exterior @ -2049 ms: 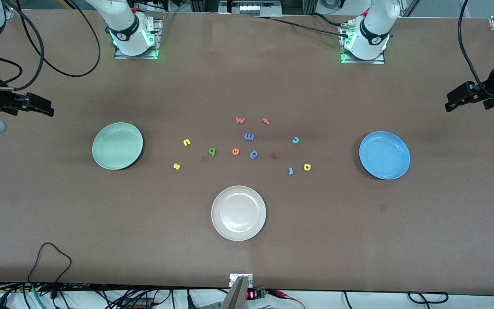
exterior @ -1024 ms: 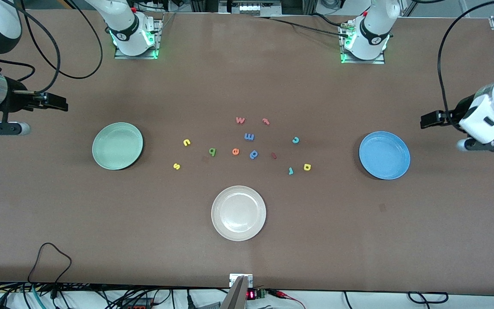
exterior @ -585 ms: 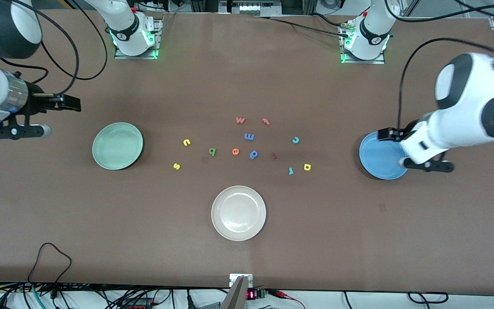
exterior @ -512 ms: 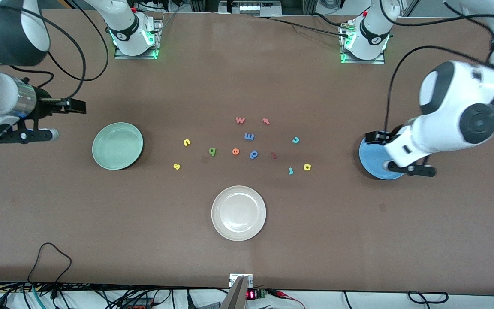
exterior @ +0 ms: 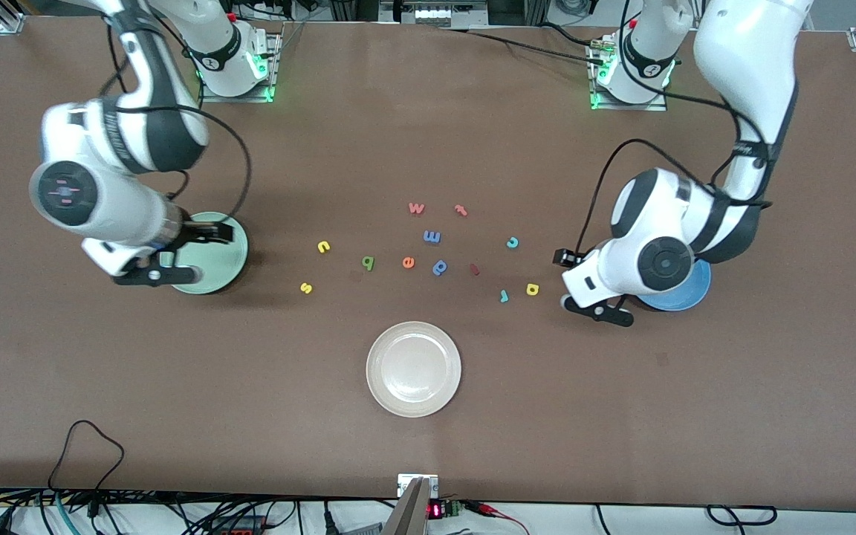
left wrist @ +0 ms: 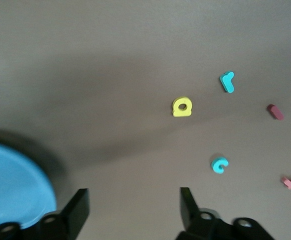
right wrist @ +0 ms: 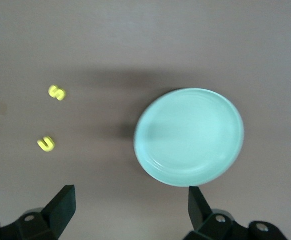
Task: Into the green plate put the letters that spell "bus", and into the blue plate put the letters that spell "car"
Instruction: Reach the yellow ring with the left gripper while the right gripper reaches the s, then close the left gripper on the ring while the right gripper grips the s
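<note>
The green plate (exterior: 224,261) (right wrist: 190,136) lies toward the right arm's end of the table, and my right gripper (exterior: 220,232) (right wrist: 130,205) hangs open over its rim. The yellow "u" (exterior: 323,247) (right wrist: 46,144), yellow "s" (exterior: 306,287) (right wrist: 57,92) and green "b" (exterior: 368,262) lie on the table beside it. The blue plate (exterior: 698,286) (left wrist: 13,187) is mostly hidden under my left arm. My left gripper (exterior: 563,258) (left wrist: 133,210) is open and empty over bare table between that plate and the yellow "a" (exterior: 532,289) (left wrist: 182,106). The teal "r" (exterior: 504,296) (left wrist: 227,82) and teal "c" (exterior: 513,241) (left wrist: 219,164) lie close by.
A cream-white plate (exterior: 413,368) sits nearer the front camera, mid-table. Other letters lie in the middle: orange "e" (exterior: 408,261), blue "p" (exterior: 440,267), blue "m" (exterior: 432,236), a pink "w" (exterior: 416,208), a red "t" (exterior: 461,210) and a dark red piece (exterior: 474,270).
Both arms have swung in from the table's ends. The right gripper has come over the green plate. The left gripper has crossed the blue plate toward the letters. No letter has moved.
</note>
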Motion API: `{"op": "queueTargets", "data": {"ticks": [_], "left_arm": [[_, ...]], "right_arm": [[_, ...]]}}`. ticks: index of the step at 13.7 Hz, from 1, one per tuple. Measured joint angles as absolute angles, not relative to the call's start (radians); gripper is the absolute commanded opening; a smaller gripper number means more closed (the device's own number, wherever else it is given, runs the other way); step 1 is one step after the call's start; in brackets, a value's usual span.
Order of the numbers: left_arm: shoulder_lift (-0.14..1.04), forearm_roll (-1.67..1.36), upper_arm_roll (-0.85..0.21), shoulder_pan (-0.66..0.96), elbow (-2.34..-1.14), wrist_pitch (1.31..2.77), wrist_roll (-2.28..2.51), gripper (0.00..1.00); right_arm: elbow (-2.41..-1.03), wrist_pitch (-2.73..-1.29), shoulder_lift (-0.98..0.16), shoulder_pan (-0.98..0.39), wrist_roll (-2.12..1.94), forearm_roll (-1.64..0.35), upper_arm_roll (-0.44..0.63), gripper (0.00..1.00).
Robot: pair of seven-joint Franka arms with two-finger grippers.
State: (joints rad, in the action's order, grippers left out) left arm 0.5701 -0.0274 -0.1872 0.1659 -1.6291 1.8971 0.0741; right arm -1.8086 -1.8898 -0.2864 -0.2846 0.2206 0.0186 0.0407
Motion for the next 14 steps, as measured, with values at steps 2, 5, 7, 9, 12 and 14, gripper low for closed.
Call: {"op": "queueTargets", "data": {"ticks": [2,5,7,9,12,14], "left_arm": [[0.612,-0.034,-0.188,0.168,-1.63,1.934,0.079,0.68],[0.644,-0.061,-0.207,0.176,-1.63,1.991,0.134,0.67],[0.653,-0.062,-0.209,0.191,-1.63,2.042,0.153,0.66],[0.665,-0.062,-0.209,0.195,-1.63,2.081,0.154,0.63],[0.696,-0.062,-0.209,0.201,-1.63,2.11,0.154,0.61],[0.717,-0.062,-0.209,0.204,-1.63,2.139,0.155,0.6]], "right_arm": [[-1.825,-1.987,-0.334,-0.319,0.25,0.019,0.04,1.0],[-1.831,-2.149,-0.428,-0.346,0.304,0.018,0.039,0.79],[-1.829,-2.208,-0.48,-0.36,0.357,0.01,0.039,0.63],[-1.828,-2.234,-0.51,-0.369,0.371,-0.033,0.039,0.58],[-1.808,-2.257,-0.539,-0.401,0.414,-0.072,0.039,0.59],[-1.8,-2.284,-0.559,-0.42,0.429,-0.073,0.038,0.59]]}}
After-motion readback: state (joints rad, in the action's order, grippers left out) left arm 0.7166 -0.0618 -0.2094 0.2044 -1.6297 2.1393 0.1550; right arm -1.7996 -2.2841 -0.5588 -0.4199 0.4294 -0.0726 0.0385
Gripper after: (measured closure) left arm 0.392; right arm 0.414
